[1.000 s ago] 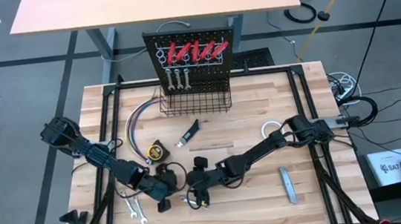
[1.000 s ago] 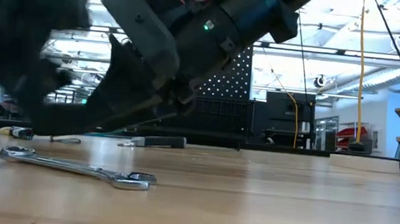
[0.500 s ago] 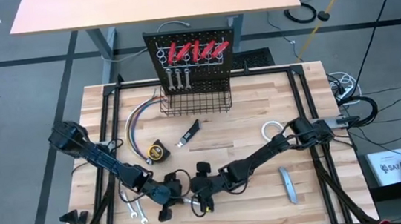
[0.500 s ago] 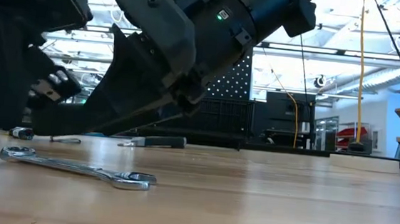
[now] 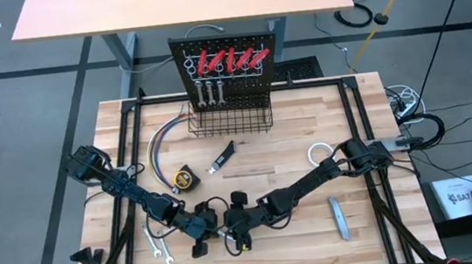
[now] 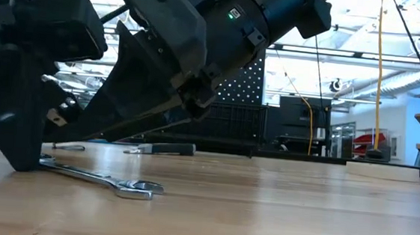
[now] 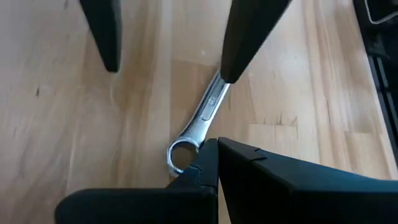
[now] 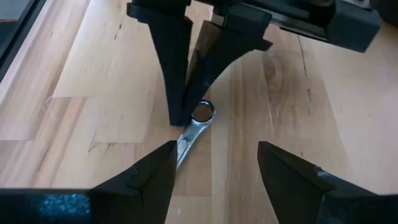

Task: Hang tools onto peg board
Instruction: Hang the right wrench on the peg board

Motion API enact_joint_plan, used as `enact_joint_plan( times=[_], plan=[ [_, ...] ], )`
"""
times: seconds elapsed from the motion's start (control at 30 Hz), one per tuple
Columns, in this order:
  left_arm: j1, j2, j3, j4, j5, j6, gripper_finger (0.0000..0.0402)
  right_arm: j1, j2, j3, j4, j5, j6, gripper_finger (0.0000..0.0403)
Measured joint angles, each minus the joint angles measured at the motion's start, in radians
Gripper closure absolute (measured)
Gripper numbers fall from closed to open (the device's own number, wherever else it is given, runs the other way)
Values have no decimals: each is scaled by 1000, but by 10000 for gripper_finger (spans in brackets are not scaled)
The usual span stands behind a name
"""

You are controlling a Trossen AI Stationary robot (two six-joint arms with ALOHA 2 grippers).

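Left gripper [image 5: 196, 239], lower centre of high view, fingers pressed together, tip down on a wrench [image 8: 194, 126] flat on the table [image 5: 290, 144]. Right gripper [image 5: 232, 234] just beside, spread wide astride the shank, not yet pinching. Best to pin steadily, close squarely. Peg board [image 5: 227, 63] top centre.

- The right gripper [image 8: 216, 163] is seen with its two dark fingers spread apart above the wooden tabletop [image 8: 99, 81].
- A silver wrench [image 8: 194, 124] is laid flat between them.
- The left gripper [image 8: 186, 109] is positioned at the wrench's ring end, fingers pressed together.
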Motion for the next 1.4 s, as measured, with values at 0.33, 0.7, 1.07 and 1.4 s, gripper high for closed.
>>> enact_joint_plan(
  times=[0.33,0.7,1.07,1.4],
  plan=[
    [2,-93,6,-46,53,94,396,0,0,-1,-5,5,-1,188],
    [38,-98,6,-124,-20,87,396,0,0,-1,-5,1,-1,188],
    [40,-98,6,-123,41,93,396,0,0,-1,-5,1,-1,188],
    [40,-93,6,-123,22,84,396,0,0,-1,-5,1,0,188]
  ],
)
